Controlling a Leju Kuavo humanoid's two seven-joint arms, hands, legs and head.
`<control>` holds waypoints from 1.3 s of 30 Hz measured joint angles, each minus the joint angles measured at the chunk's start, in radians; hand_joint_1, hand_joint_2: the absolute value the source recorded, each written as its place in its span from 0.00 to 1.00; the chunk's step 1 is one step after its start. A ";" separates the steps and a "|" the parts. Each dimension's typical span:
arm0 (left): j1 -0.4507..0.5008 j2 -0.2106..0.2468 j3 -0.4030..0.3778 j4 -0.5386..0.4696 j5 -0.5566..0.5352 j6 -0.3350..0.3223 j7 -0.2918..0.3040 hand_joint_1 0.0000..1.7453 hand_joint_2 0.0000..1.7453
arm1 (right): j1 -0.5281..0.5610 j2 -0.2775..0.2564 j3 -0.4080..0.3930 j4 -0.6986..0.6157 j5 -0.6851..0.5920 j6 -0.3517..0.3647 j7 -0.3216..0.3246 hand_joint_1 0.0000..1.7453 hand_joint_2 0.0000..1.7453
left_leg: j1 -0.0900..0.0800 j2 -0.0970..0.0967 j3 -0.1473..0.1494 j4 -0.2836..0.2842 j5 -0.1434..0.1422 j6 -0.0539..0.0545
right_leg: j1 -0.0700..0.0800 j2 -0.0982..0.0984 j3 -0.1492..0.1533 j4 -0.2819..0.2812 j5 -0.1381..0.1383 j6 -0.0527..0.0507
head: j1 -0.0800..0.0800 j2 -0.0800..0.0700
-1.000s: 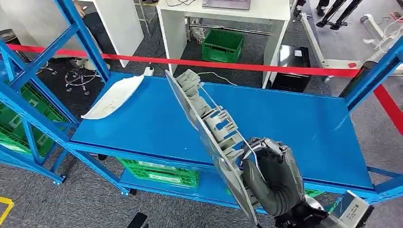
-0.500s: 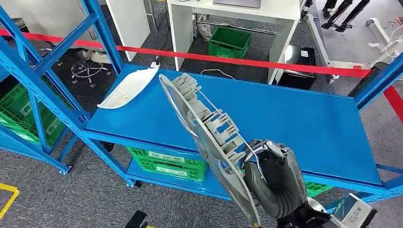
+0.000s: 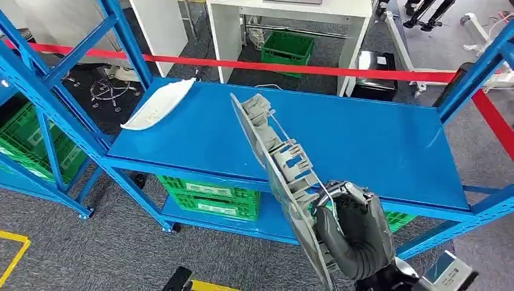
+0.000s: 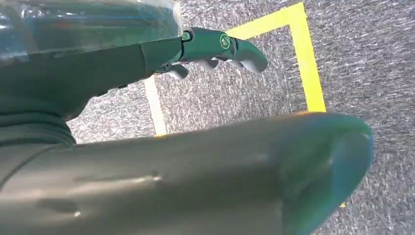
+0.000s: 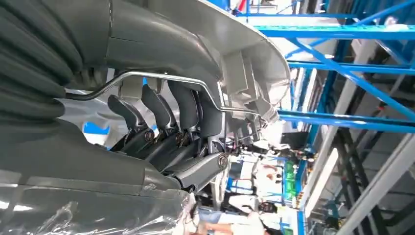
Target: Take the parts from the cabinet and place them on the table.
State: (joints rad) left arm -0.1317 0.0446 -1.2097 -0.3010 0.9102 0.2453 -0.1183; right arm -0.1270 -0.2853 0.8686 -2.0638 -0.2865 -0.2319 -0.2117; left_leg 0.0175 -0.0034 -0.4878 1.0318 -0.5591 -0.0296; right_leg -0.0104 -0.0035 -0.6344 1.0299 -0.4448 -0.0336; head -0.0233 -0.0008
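Here my right hand (image 3: 351, 233) grips the grey ribbed part (image 3: 276, 163), fingers (image 5: 161, 110) wrapped around its wire, tilted above the blue table's (image 3: 376, 142) near edge. My left hand (image 4: 215, 46) hangs over carpet, fingers loosely apart, holding nothing.

A red barrier tape (image 3: 291, 68) is stretched behind the shelving. Green crates (image 3: 209, 198) are stored on the lower shelf; another green crate (image 3: 288, 47) is seen beneath a white desk (image 3: 285, 11).
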 joint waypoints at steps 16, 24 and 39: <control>0.005 -0.006 -0.010 -0.005 0.009 0.002 -0.003 0.00 1.00 | 0.000 -0.017 0.001 -0.021 0.008 -0.003 0.026 1.00 1.00 | -0.025 0.004 -0.131 -0.019 0.120 0.052 | 0.012 0.003 0.150 -0.028 -0.100 0.009 | 0.025 0.000; 0.005 -0.006 -0.013 -0.009 -0.002 0.000 0.000 0.00 1.00 | -0.001 -0.019 0.002 -0.033 0.012 -0.008 0.032 1.00 1.00 | -0.007 0.003 -0.191 0.152 -0.034 0.005 | 0.007 -0.005 0.096 -0.057 -0.038 -0.020 | 0.015 0.000; 0.001 -0.002 -0.015 -0.012 0.016 0.007 -0.001 0.00 1.00 | -0.003 -0.021 0.008 -0.040 0.019 -0.013 0.041 1.00 1.00 | -0.011 0.008 -0.037 -0.047 0.059 0.064 | 0.002 -0.002 -0.069 0.153 -0.143 0.039 | 0.022 0.000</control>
State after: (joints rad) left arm -0.1311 0.0427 -1.2249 -0.3128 0.9259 0.2525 -0.1194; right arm -0.1300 -0.3059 0.8770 -2.1038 -0.2678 -0.2449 -0.1705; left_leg 0.0070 0.0051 -0.5245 0.9851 -0.5000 0.0339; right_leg -0.0089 -0.0058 -0.7035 1.1830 -0.5880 0.0049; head -0.0011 -0.0008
